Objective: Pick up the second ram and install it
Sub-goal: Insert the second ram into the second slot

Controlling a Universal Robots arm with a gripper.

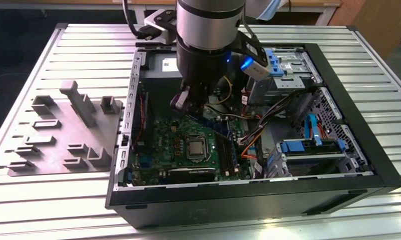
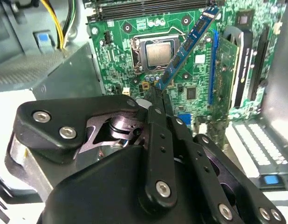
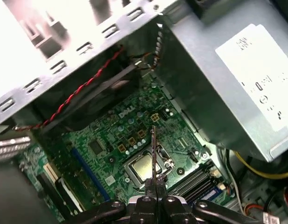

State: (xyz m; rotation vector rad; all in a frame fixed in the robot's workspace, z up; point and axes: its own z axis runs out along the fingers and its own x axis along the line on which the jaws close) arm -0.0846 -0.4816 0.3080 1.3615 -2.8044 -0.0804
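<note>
The fingers are clamped on one end of the second ram. The blue stick juts out from their tips, tilted and clear of the board beneath. In the first wrist view the fingers grip it edge-on, so the second ram looks like a thin dark line. It hangs over the processor socket of the green motherboard. The dark memory slots run just beside that socket. The grey power supply stands along one side of the board. All this lies inside the open computer case, which rests on its side across the middle of the ribbed metal counter. The arm reaches down into the case from above. A grey moulded holder sits near the counter's edge at the exterior view's left.
</note>
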